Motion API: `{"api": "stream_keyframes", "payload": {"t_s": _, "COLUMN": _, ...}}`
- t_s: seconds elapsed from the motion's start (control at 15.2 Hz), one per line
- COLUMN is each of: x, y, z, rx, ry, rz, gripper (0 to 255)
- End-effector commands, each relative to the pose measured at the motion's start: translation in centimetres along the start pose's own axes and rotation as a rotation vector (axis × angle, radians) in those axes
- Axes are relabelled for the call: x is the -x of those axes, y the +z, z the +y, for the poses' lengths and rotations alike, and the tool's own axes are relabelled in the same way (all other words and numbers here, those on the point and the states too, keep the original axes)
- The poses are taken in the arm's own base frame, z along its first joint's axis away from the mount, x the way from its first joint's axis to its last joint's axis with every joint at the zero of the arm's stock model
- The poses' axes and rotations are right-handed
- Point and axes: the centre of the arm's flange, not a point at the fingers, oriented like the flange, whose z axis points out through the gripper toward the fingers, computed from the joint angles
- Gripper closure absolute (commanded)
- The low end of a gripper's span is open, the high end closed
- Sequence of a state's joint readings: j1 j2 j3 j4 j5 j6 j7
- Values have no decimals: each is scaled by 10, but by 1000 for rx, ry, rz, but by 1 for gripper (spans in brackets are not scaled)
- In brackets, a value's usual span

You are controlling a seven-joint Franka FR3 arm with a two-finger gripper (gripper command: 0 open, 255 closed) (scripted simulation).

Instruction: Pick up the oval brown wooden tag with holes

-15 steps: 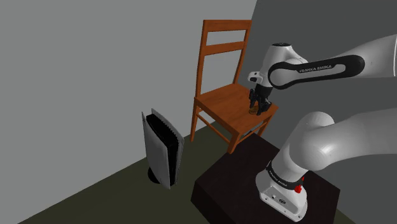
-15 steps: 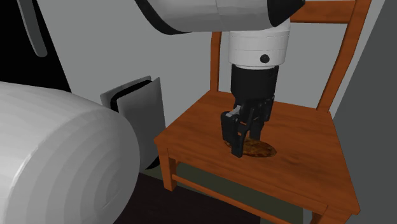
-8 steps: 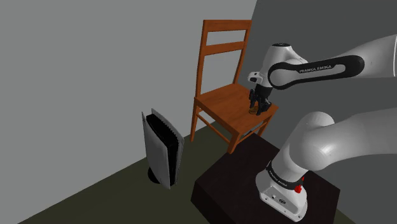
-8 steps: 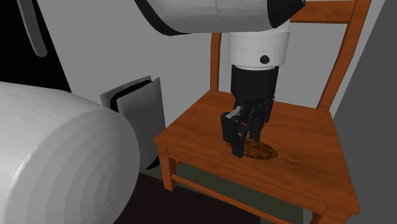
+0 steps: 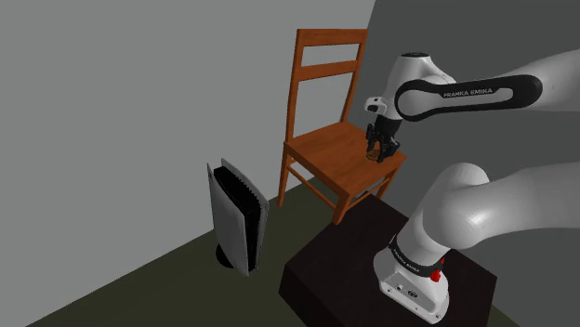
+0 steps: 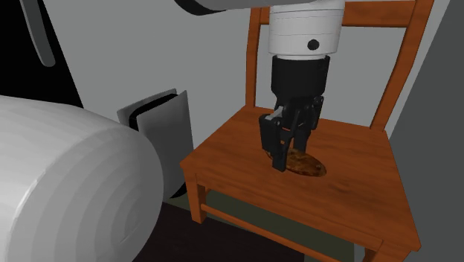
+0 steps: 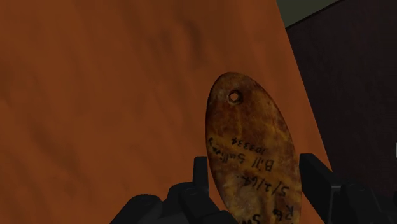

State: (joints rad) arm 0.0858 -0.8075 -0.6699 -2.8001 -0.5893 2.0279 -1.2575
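Tag (image 7: 251, 146) clasped at one end in the closed pincer (image 6: 288, 155), tilted, just above the chair seat (image 6: 230, 152), near its edge. Grip looks off-centre: the long free end may swing, slip out and drop past the edge.

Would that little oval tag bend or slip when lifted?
The tag juts flat from the pincer without sagging: probably stiff. Clasped by its narrow edges, it might pivot or slip. Flat, on the chair seat it would likely slide, not roll.
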Motion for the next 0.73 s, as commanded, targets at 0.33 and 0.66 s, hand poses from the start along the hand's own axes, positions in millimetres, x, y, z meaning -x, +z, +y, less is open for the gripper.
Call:
{"api": "stream_keyframes", "payload": {"t_s": 0.33, "x": 3, "y": -36, "z": -1, "rx": 0, "ry": 0, "rz": 0, "gripper": 255}}
{"api": "stream_keyframes", "payload": {"t_s": 0.66, "x": 3, "y": -53, "z": -1, "rx": 0, "ry": 0, "rz": 0, "gripper": 255}}
